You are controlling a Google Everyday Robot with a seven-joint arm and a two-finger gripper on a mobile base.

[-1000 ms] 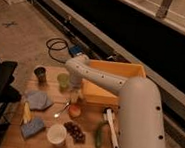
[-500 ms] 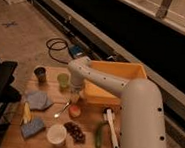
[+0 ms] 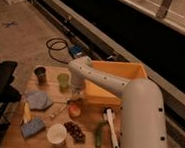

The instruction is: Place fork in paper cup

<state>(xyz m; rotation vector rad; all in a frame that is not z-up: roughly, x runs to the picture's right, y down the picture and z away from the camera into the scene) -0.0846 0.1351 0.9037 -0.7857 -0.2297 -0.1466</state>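
Silvery fork (image 3: pixel 58 111) lies slantwise on the bench (image 3: pixel 86 138), its upper end pointing toward our gripper (image 3: pixel 76 94), which is closed just above it (perhaps pinching the handle tip); the paper cup (image 3: pixel 57 133) stands just beyond the fork's lower end.

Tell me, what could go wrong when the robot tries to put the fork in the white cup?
The gripper sits low over the table beside the green cup, jaws shut. The fork is thin and lies flat by the round fruit, so the grip may miss or slip. The paper cup looks light; a long fork could tip it onto the grapes.
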